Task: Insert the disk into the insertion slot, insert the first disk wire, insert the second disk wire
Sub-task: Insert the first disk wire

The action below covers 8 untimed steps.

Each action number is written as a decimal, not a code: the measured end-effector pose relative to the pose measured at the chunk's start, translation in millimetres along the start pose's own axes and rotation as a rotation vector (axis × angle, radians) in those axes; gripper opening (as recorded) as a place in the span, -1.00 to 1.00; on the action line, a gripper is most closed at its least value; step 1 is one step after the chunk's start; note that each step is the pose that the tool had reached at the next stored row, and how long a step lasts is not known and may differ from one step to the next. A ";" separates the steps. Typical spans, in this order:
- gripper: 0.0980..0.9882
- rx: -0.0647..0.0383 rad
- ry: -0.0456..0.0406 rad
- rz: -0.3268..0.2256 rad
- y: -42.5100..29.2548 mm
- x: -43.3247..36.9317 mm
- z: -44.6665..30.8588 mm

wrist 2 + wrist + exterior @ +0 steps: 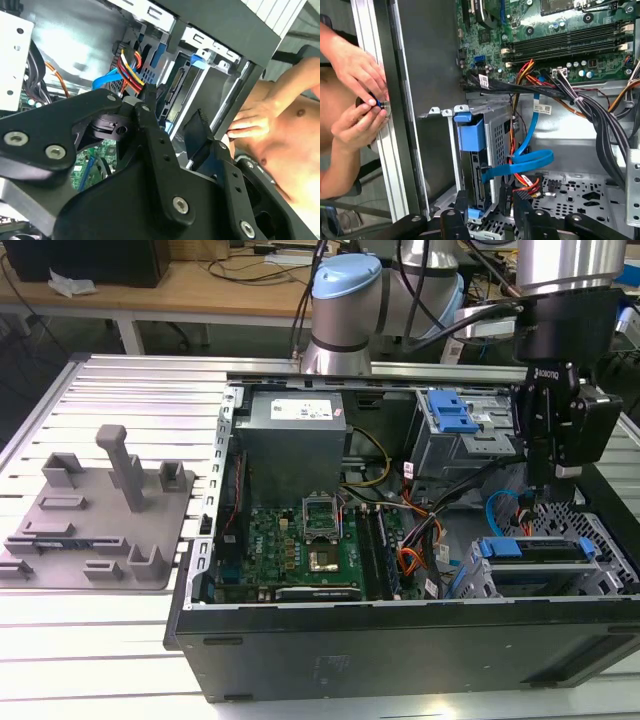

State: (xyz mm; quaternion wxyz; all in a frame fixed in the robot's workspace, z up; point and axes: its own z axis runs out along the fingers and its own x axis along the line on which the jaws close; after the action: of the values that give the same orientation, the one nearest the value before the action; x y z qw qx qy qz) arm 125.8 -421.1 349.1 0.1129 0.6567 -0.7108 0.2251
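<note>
Slatted metal desk (120, 390) under an open computer case (400, 650), workbench clutter behind. Disk (535, 548) already sitting in its slot (598, 530) at the exterior view's right, blue frame at the cage mouth, so looks like wire time. Same disk (476, 162) in the first wrist view, connector end towards the jaws. Jaws parted to a middling gap right at that end, nothing clearly pinched between them, fingers (461, 207) either side of the cage edge.

Blue flat cable (520, 165) looped straight across the back of the disk, red-and-yellow wire bundle (524, 182) tucked under it. Biggest worry imo: snagging that loop with a finger and dragging a plug sideways, or pushing a plug in crooked and bending the connector. Not much room down there either, thanks to the fat black cable bundle (590, 110) hanging across the case and the perforated metal plate (570, 192) just beside.

Also a person's hands (355, 75) fiddling with something small at the case rim, near the slot. Could nudge the case and throw off the line-up, or get bumped by the arm. Elsewhere: motherboard (310, 550), grey power supply (295, 435), taller bay with a blue latch (450, 415), and a grey fixture plate (100, 520) well apart on the desk.
</note>
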 end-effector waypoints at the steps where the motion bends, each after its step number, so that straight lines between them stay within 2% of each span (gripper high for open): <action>1: -0.13 -0.001 0.0007 0.002 0.0 -0.1 -0.1; 5: -0.13 0.001 0.0027 0.002 0.2 -0.6 0.2; 6: -0.13 0.007 0.0037 0.006 0.2 -1.0 0.1; 7: -0.13 0.025 0.0054 0.014 0.4 -2.5 -0.5; 8: -0.13 0.029 0.0064 0.016 0.9 -5.9 -0.8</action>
State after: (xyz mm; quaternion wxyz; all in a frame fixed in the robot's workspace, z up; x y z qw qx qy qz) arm 125.4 -415.5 346.9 0.1039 0.6517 -0.7125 0.2383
